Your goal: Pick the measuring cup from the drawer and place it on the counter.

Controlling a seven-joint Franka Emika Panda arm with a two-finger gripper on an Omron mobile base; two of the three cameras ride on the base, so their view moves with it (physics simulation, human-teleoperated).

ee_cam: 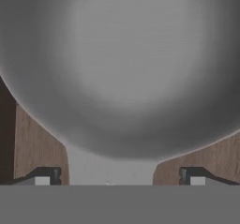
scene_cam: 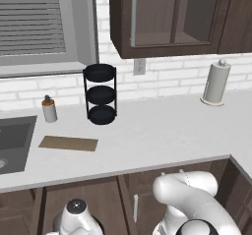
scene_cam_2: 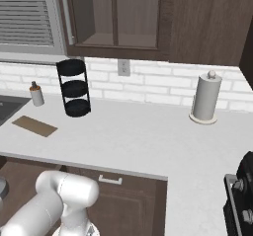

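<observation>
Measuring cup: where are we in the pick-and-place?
Done: the claw is down at the measuring cup, which looms close in the hand view over the drawer's wooden floor. In hand: the grasp; fingertips stand apart either side of the cup's handle, not closed on it. Left: close, lift out and set it on the counter, where no cup stands.

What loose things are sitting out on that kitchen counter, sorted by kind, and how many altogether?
Black three-tier rack: 1
Paper towel holder: 1
Small grey bottle: 1
Brown board: 1
Total on the counter: 4
</observation>
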